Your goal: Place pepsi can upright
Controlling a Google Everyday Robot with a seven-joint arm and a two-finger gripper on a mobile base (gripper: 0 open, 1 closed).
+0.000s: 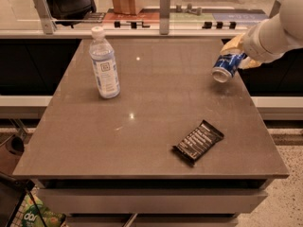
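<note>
Your table (161,108) fills most of the frame, and at its upper right edge the gripper (238,55) has its fingers clamped on the pepsi can (226,66), held tilted with a silver end facing lower left. A water bottle (105,65) stands upright at upper left. A dark snack bar (198,142) lies flat at lower right.

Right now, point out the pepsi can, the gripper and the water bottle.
pepsi can (228,63), camera view, blue side wall.
gripper (239,54), camera view, far right, between the fingertips clamping the can's upper end.
water bottle (106,70), camera view, label.
</note>
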